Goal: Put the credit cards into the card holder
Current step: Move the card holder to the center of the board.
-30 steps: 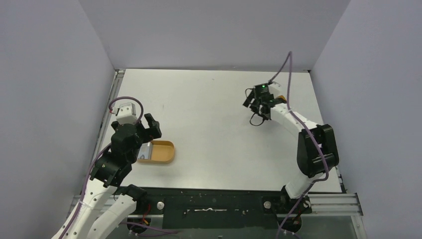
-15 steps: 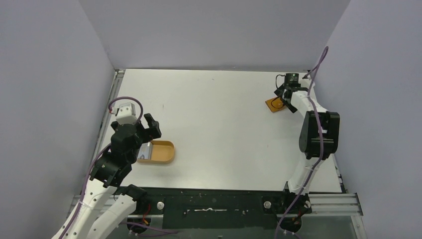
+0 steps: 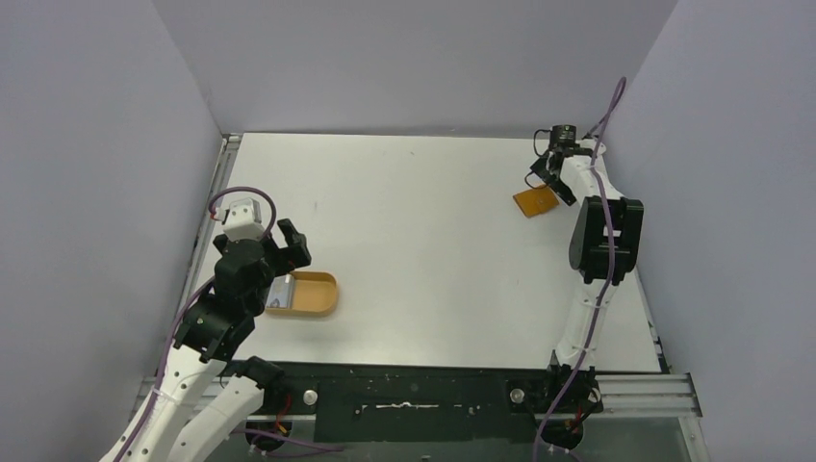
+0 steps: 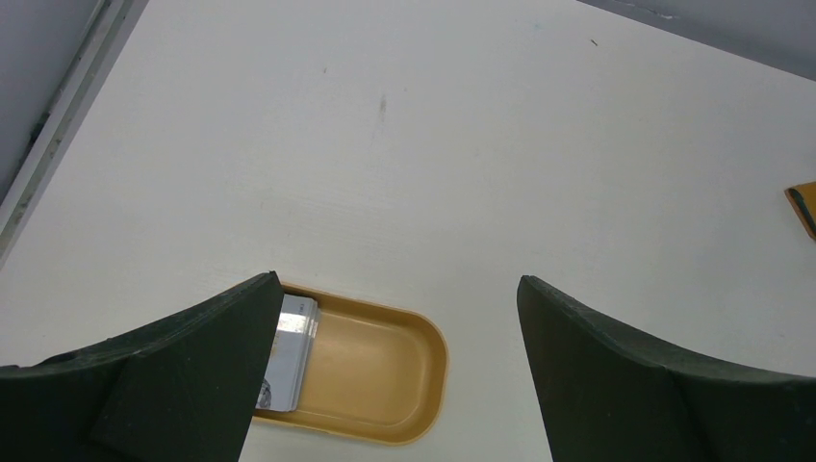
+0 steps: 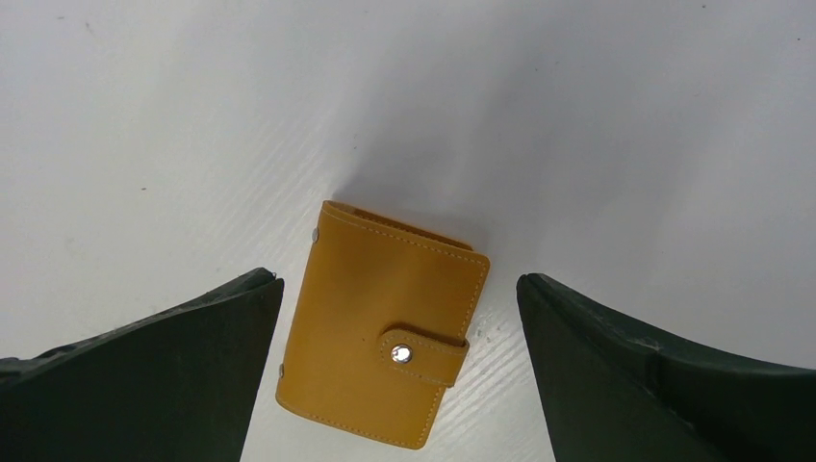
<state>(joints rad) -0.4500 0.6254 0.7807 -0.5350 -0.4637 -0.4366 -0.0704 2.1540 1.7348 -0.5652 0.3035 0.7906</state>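
- Tan-orange card holder [image 3: 535, 202] sits flat on the white surface [image 3: 414, 212] in the top view, far right side, close to the right wall.
- Right pincer [image 3: 547, 185] hangs just over the holder's far edge; whether it touches can't be told from this angle.
- Left pincer [image 3: 285, 260] is at the near left, above the left end of an orange oval tray [image 3: 318, 295]. The credit cards [image 3: 281, 292] lie in that left end, well apart from the holder.
- Left wrist view: left pincer [image 4: 396, 284] is spread wide, nothing between the fingers [image 4: 183, 375]. The tray [image 4: 385, 380] is below, and the silvery cards [image 4: 292, 342] are stacked against its left wall, partly hidden by the left finger. A sliver of the holder [image 4: 803, 207] shows at the right edge.
- Right wrist view: right pincer [image 5: 396, 279] is also spread wide, gripping nothing. The holder [image 5: 380, 327] lies between the two fingers, clear of both, shut, slightly rotated, with its closure tab [image 5: 423, 348] snapped down on the right side.
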